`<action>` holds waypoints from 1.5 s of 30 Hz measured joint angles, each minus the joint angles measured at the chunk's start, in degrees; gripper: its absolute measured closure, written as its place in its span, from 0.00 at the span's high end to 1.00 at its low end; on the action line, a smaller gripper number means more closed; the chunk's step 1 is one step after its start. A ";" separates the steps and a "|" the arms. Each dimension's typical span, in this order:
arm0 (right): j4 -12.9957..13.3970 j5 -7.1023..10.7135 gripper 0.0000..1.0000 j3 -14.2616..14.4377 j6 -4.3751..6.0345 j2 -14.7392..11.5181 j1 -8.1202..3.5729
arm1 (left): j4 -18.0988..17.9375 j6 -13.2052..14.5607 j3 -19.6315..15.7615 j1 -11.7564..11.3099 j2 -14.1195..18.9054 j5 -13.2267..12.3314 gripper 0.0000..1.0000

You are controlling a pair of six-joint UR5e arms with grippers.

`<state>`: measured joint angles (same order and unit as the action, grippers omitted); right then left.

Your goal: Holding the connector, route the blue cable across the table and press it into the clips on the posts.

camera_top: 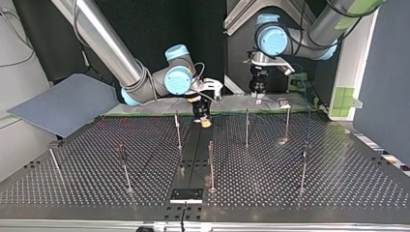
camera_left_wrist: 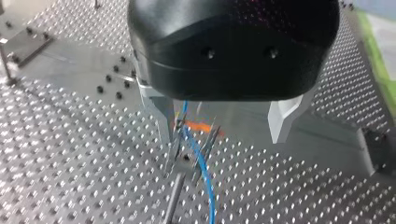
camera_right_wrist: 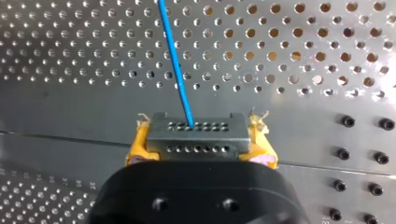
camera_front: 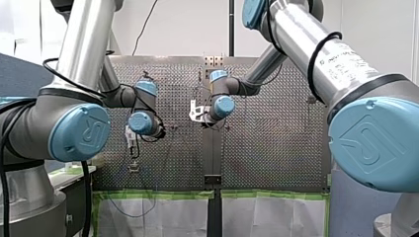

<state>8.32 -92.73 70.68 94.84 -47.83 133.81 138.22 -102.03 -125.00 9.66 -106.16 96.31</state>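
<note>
My right gripper (camera_right_wrist: 196, 140) is shut on a grey connector (camera_right_wrist: 196, 132), with its yellow pads (camera_right_wrist: 138, 144) against the connector's two sides. The blue cable (camera_right_wrist: 175, 60) leaves the connector's face and runs ahead over the perforated table. In the top view this gripper (camera_top: 205, 120) hangs low near the far middle of the table. My left gripper (camera_left_wrist: 219, 126) stands open, its metal fingers (camera_left_wrist: 156, 112) wide apart. Between them the blue cable (camera_left_wrist: 201, 163) passes a clip on a thin post (camera_left_wrist: 176, 140). In the top view my left gripper (camera_top: 257, 94) is at the far edge.
Several thin posts stand about the perforated table (camera_top: 338, 183), among them one (camera_top: 178, 130) near the right gripper and one (camera_top: 247, 128) below the left. A black plate (camera_top: 186, 195) lies at the near middle. A blue-grey board (camera_top: 63, 104) leans at the top view's left.
</note>
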 joint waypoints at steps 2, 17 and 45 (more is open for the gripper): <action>-0.18 0.04 0.00 0.00 0.01 -0.01 0.01 | -0.12 0.44 0.05 0.84 0.02 -0.14 1.00; -3.17 0.24 0.00 -0.01 -0.07 -0.29 -0.37 | 0.21 -3.51 4.11 8.34 -0.81 3.16 1.00; -3.06 0.88 0.00 -0.32 0.00 -0.81 -1.38 | 4.43 -3.92 17.86 9.63 -9.12 5.76 1.00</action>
<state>5.26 -91.86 70.37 94.84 -48.64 132.43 142.64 -105.95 -107.15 19.29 -115.28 102.07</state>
